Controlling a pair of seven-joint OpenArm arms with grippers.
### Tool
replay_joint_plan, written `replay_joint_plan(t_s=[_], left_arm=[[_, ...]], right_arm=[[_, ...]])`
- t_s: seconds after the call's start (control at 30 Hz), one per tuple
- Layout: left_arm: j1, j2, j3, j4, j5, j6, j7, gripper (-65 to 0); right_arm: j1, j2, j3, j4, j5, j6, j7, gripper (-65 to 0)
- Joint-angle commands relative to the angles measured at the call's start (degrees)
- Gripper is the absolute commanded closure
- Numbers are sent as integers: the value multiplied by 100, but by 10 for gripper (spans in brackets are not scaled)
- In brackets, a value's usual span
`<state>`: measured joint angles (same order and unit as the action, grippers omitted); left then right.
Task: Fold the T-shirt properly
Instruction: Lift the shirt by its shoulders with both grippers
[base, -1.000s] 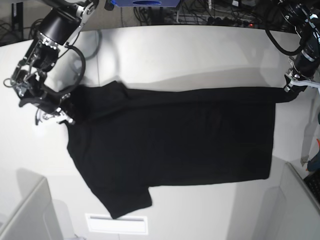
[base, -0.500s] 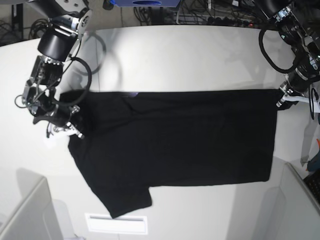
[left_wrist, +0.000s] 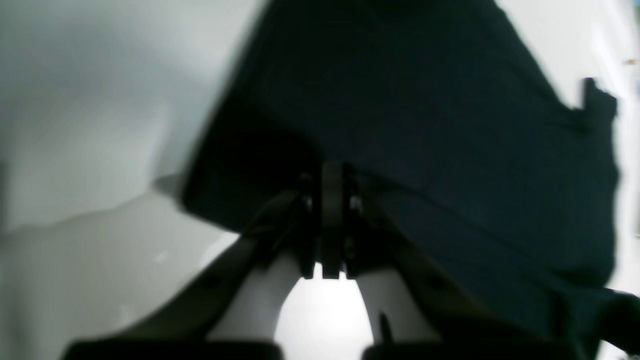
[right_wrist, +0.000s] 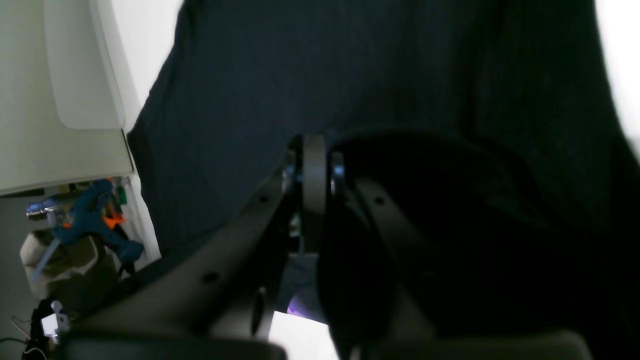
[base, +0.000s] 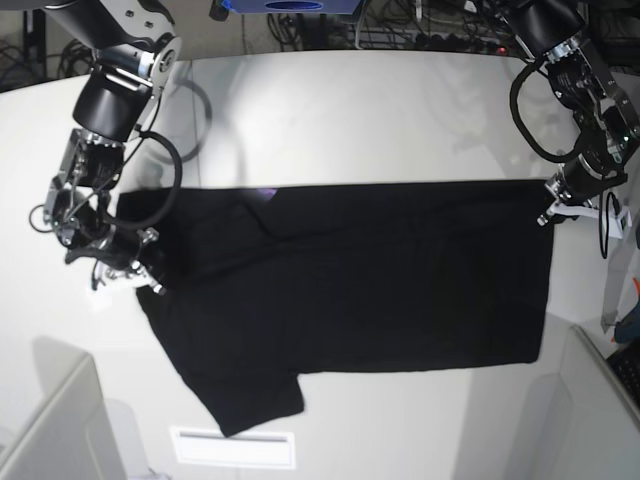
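While each end effector (base: 549, 215) (base: 150, 283) pinches its edge, the matte black T-shirt (base: 360, 290) lies flat.

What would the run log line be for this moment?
phase: fold | T-shirt: flat on table | left hand: shut on T-shirt corner | right hand: shut on T-shirt edge

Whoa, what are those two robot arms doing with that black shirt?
They are folding a black T-shirt on a white table. Each arm pinches one end of the shirt's far edge: the right gripper is shut on the cloth at the sleeve end, and the left gripper is shut on the corner at the hem end. That edge is pulled out fairly straight between them, with one layer of cloth lying doubled over the rest. The near sleeve is spread flat, not yet folded in.
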<state>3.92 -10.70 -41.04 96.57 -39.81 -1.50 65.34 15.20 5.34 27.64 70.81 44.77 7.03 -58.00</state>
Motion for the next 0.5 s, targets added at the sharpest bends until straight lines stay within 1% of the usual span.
replay_joint_plan(t_s=[0.0,0.23,0.47], left_arm=[[-142,-104,38,88,-93,-39,-112,0],[-362,-113,29,79,-58,-39,-112,0],[-397,-113,29,26,-58,-30,-112,0]], right_arm=[[128,59,1,80,107,40,63,0],[119,103,1,89,107,40,63,0],[119,103,1,80,107,31,72,0]])
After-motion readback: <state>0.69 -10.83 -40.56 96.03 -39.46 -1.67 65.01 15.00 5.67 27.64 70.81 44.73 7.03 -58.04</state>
